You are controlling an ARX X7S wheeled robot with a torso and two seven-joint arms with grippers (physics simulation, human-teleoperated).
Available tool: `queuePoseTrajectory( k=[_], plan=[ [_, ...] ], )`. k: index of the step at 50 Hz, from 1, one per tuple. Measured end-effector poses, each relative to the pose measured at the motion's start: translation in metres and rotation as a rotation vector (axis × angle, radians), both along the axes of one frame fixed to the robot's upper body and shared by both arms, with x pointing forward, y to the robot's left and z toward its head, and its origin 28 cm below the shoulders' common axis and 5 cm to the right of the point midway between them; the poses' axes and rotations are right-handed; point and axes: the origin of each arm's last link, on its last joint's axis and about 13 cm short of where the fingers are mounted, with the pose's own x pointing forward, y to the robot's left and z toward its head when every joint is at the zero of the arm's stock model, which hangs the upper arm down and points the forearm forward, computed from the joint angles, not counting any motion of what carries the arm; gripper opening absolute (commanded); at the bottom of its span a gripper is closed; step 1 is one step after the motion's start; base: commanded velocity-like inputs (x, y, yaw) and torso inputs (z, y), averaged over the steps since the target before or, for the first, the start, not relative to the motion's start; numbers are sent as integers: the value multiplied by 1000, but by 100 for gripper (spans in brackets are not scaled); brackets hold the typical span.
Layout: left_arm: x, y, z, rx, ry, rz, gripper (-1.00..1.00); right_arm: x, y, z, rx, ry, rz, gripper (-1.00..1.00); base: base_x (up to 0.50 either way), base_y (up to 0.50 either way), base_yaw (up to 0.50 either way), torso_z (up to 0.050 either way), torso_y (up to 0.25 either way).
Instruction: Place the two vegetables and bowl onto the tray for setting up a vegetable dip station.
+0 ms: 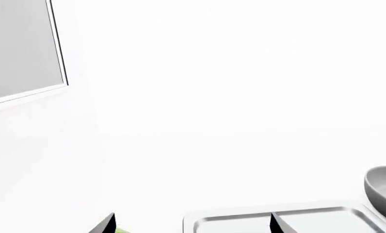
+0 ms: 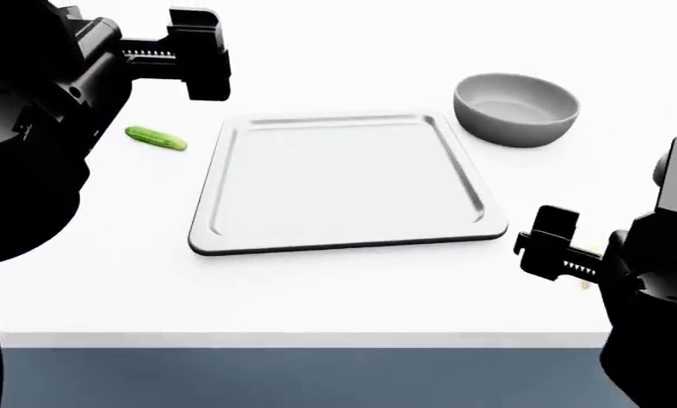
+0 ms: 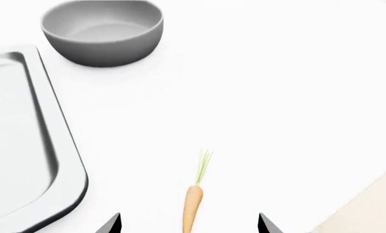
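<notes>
The silver-grey tray (image 2: 350, 244) lies in the middle of the white table. A slim green cucumber (image 2: 156, 138) rests to its left, and the grey bowl (image 2: 515, 109) stands off its far right corner. My left gripper (image 2: 202, 51) hovers open above the cucumber; in its wrist view the left gripper (image 1: 191, 224) shows only a green sliver of cucumber (image 1: 120, 231) by one fingertip, with the tray (image 1: 245, 216) ahead. My right gripper (image 3: 189, 225) is open, its fingertips wide on either side of the orange carrot (image 3: 193, 206), which lies on the table. The right gripper (image 2: 548, 242) hides the carrot in the head view.
The table's front edge (image 2: 315, 340) runs close below the tray. The right wrist view shows the bowl (image 3: 102, 31) and tray corner (image 3: 63, 194) beyond the carrot, with a table edge (image 3: 367, 194) close beside it. A grey panel (image 1: 18, 48) appears in the left wrist view.
</notes>
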Motion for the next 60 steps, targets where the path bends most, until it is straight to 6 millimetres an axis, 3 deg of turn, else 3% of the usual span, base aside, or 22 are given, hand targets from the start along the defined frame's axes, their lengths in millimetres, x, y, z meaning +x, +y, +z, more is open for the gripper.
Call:
queuePoseTrajectory(
  k=[23,60],
  plan=[
    [0,-1,-1,5,1,-2,100,30,-2,-15,-13,54,-31,100,0,0,0,0,0],
    [0,-2,-1,9,2,-5,100,56,-8,-43,-39,161,-70,100,0,0,0,0,0]
  ],
)
